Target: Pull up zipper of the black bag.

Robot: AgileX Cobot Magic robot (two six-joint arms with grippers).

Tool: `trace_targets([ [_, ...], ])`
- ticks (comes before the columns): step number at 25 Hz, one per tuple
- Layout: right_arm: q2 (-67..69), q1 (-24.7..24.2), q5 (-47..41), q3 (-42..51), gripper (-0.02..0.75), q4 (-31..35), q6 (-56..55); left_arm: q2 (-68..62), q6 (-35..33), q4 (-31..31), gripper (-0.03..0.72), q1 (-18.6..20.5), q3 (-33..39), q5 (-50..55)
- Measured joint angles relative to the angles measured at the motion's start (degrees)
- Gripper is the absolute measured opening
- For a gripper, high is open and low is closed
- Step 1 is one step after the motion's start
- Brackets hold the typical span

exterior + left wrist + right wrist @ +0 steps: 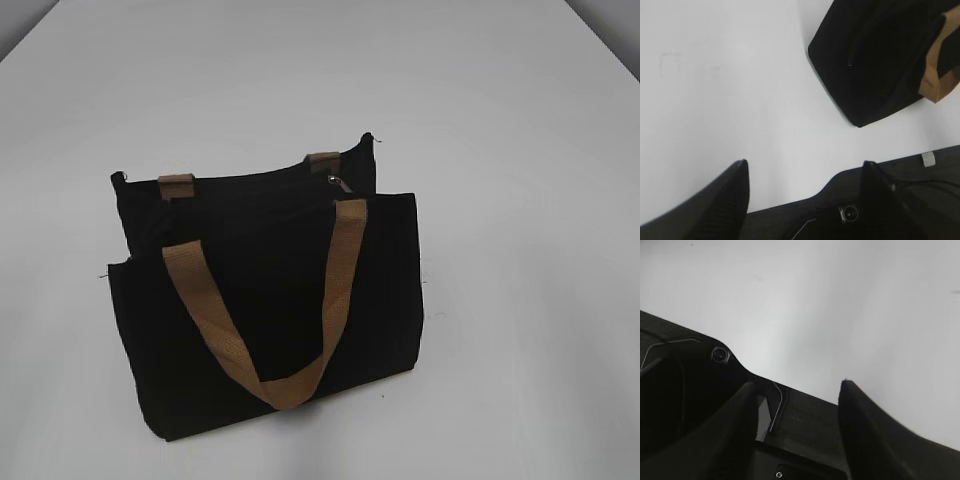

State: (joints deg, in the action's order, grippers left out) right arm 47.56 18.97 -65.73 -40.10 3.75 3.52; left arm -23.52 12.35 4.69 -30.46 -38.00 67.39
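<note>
Black bag (pixel 270 300) stands upright on the white table (pixel 520 150), left of centre in the exterior view, front panel facing the camera, its near bottom corner toward the lower left. 1 tan handle (pixel 300 330) hangs down the front face in a long U; 2 tan strap tabs (pixel 176 184) show at the rear top edge, the second near the right end. Zipper (pixel 341 183) runs along the top edge; only a small silvery glint of the pull shows, just beside the right tab, detail too small to read. Top opening looks slightly parted between front and rear panels, though how far the zip is closed cannot be told. Neither arm appears in the exterior view. Left wrist view: left gripper (pixel 805 167) hangs over bare table, its 2 dark fingers spread wide with nothing between them; a corner of the bag sits in the upper right of that view, well apart from the fingertips, a strip of tan handle at the frame's right edge. Right wrist view: right gripper (pixel 797 385) likewise spread wide and holding nothing, over plain white table and a dark part of the robot's base; only a dark sliver of the bag shows at the top left edge of this view.
</note>
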Motion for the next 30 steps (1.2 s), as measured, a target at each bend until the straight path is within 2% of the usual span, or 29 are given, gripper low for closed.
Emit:
trace_targets([
  [6,-21.5,0.0,-0.4,10.0,0.404,-0.8,-1.6,16.3,0.0,0.5,0.52,0.0,5.3,0.7],
  [13,-37.2,0.0,-0.2,10.5,0.405,-1.4,0.7,24.0,0.0,2.1,0.52,0.0,5.8,-1.4],
  [16,-38.8,0.0,1.8,12.2,0.405,-1.4,2.4,24.1,-0.3,2.3,0.512,0.0,7.4,-5.1],
  [30,-38.7,0.0,2.8,12.5,0.405,-1.4,3.1,24.1,-1.0,1.9,0.476,0.0,7.7,-6.2],
])
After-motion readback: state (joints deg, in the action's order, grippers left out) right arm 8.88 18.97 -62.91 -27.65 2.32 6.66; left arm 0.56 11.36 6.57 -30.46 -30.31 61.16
